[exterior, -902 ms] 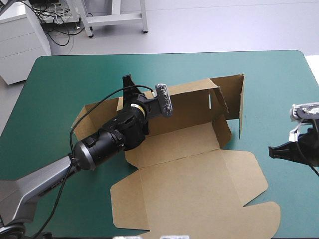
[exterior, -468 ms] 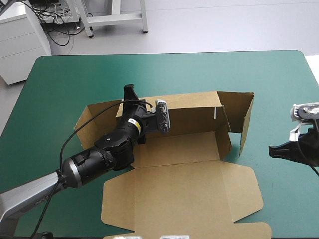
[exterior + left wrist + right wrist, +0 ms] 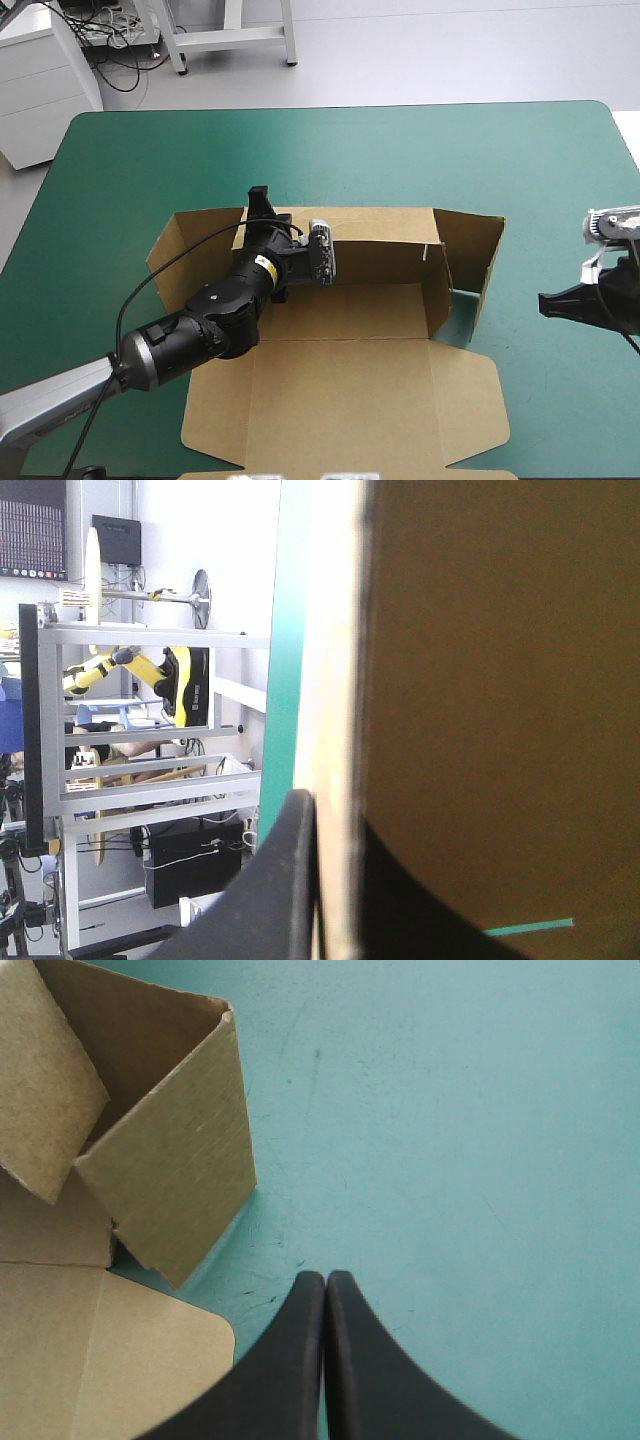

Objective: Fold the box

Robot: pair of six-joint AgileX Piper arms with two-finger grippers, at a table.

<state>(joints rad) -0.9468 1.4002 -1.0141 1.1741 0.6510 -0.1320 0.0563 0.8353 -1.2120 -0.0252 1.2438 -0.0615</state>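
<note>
We are looking at the box (image 3: 340,380) lying in the middle of the table (image 3: 130,160), its lid spreading flat toward the near edge and its long back wall standing upright. Our left gripper (image 3: 260,205) is pinching that back wall near its left end, reaching in over the tray floor from the near left. In the left wrist view the wall's pale cut edge is running between the two black fingers (image 3: 290,880), one on each side of the board, all but closed on it.

At the box's right end a side flap is standing upright and bending round toward the near edge, with a shorter flap leaning inside it. At the left end another flap is angling outward from the wall.

Our right gripper (image 3: 548,303) is hovering over the bare teal-green cover (image 3: 450,1110) by the table's right edge, apart from the box and pointing toward it. Its fingers are meeting in a single point and gripping nothing. The upright right flap is standing ahead of them and off to one side, near but not touching.
</note>
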